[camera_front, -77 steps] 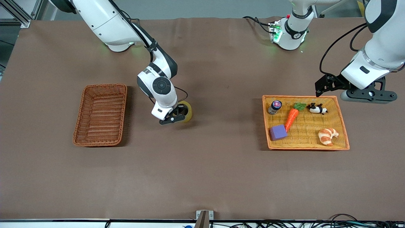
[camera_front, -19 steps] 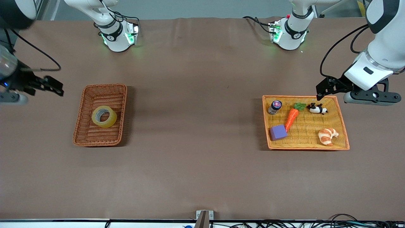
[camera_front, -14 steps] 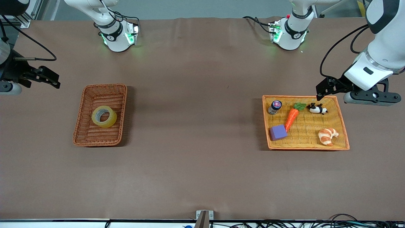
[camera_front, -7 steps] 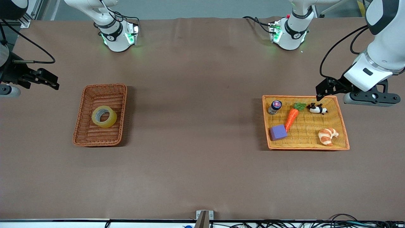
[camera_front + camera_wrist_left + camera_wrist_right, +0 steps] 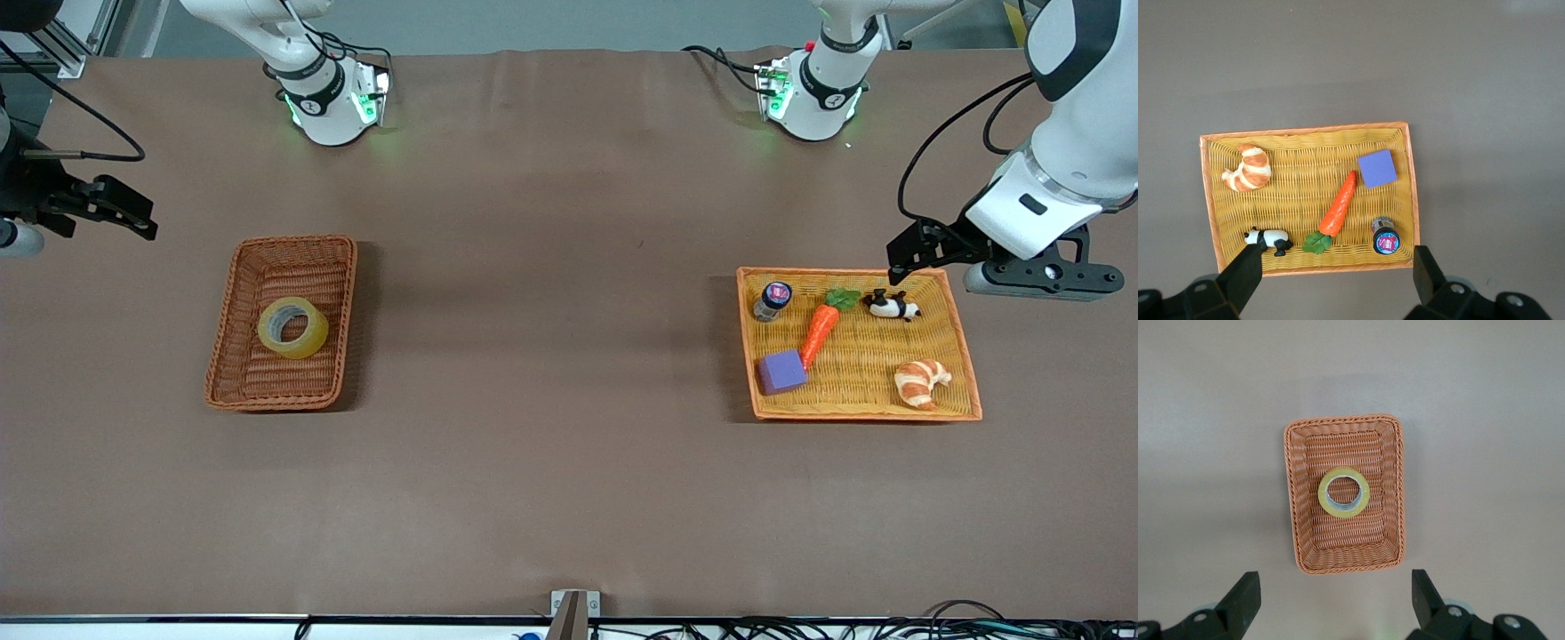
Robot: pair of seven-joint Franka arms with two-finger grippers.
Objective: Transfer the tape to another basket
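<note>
The tape (image 5: 292, 327), a yellowish roll with a grey core, lies flat in the reddish-brown wicker basket (image 5: 293, 240). It also shows in the right wrist view (image 5: 1344, 493), in the middle of the basket (image 5: 1293, 500). My right gripper (image 5: 124, 209) is open and empty, up over the bare table beside the basket at the right arm's end; it also shows in its own wrist view (image 5: 1335, 590). My left gripper (image 5: 916, 249) is open and empty over the orange-yellow tray's edge; it also shows in its own wrist view (image 5: 1337, 270).
The orange-yellow flat tray (image 5: 965, 338) holds a toy carrot (image 5: 820, 331), a purple block (image 5: 782, 372), a croissant (image 5: 922, 381), a panda figure (image 5: 892, 307) and a small jar (image 5: 773, 300). Its rim also shows in the left wrist view (image 5: 1411, 187).
Earlier my right gripper held the tape over the table's middle; now the tape lies in the basket. Over the last second the right gripper has drifted away from the front camera. The left arm barely moved.
</note>
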